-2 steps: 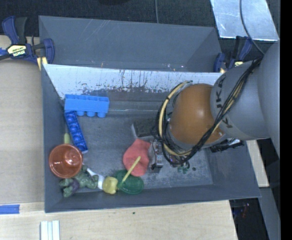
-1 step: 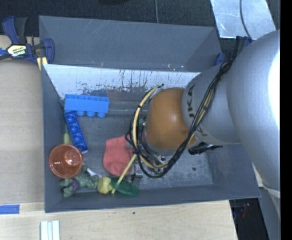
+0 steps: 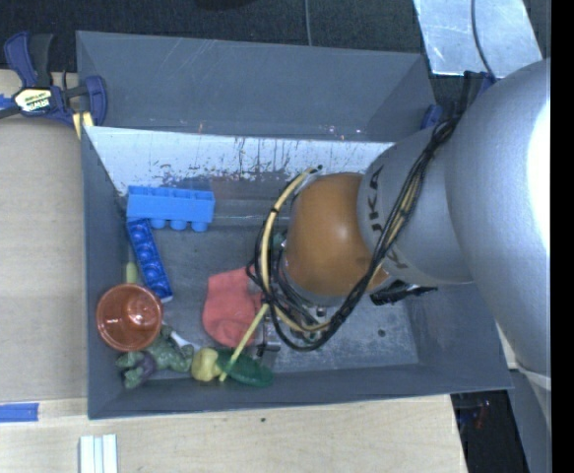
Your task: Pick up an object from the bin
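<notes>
Camera view: red lump [image 3: 229, 304] in bin [image 3: 257, 87]

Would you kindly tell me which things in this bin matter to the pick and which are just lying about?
Likely in play: claw; red soft lump beside it, lower middle; thin yellow stick alongside.
Lying about: blue brick; blue studded strip; orange cup; green and yellow toy heap.
</notes>
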### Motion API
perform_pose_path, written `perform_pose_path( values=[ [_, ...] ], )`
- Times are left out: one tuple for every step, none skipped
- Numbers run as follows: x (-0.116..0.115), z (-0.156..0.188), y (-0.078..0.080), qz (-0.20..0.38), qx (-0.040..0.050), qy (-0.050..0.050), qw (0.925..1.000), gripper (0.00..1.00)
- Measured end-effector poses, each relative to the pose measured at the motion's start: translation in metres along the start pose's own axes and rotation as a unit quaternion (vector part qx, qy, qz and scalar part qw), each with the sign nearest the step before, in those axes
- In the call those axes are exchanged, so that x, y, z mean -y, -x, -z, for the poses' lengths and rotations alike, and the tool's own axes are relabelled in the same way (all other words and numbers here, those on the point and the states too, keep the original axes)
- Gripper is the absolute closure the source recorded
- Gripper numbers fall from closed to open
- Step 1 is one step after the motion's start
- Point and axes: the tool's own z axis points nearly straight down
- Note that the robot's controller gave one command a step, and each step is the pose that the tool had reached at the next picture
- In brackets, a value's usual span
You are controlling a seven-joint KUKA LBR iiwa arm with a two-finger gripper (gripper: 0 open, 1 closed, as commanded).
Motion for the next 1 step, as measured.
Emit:
perform_pose_path(
  values=[
    [-0.0072,0.0057,-0.0055,0.013,-0.0001,0.0,0.9999,0.0]
  ],
)
